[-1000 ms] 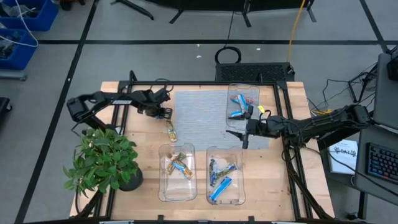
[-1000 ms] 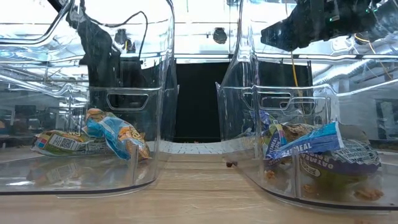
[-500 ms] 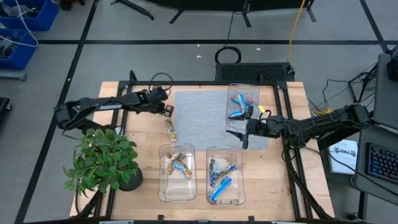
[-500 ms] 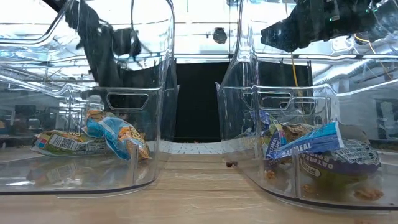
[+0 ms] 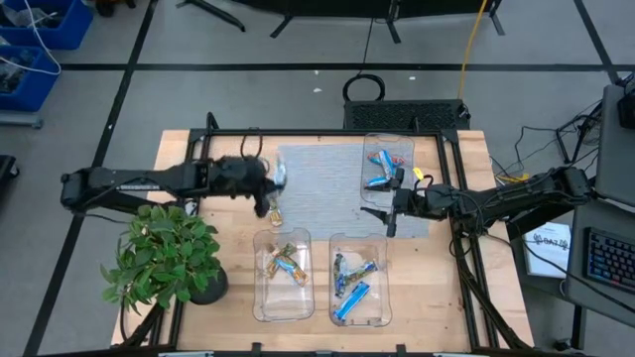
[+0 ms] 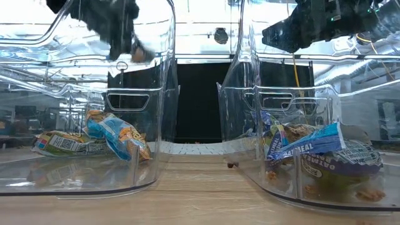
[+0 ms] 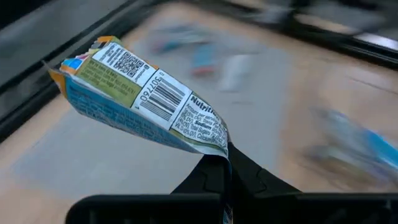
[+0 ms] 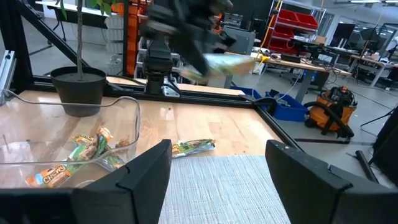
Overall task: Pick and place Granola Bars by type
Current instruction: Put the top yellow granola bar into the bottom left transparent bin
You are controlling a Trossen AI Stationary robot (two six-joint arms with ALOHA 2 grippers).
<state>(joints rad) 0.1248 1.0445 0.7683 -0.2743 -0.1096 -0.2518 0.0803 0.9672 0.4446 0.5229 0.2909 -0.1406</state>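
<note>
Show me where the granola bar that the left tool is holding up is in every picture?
High view: the shiny blue-and-tan wrapped granola bar is left of centre, pinched in the left tool.
Low view: only a tan tip shows, top left.
Left wrist view: it fills the middle.
Right wrist view: a blur, top centre.
Shared landmark, except in the left wrist view: the clear plastic tray beneath it.

A granola bar point(image 8: 193, 147) lies on the wooden table point(image 8: 205, 124) beside a clear tray point(image 8: 118, 118) holding bars.
</note>
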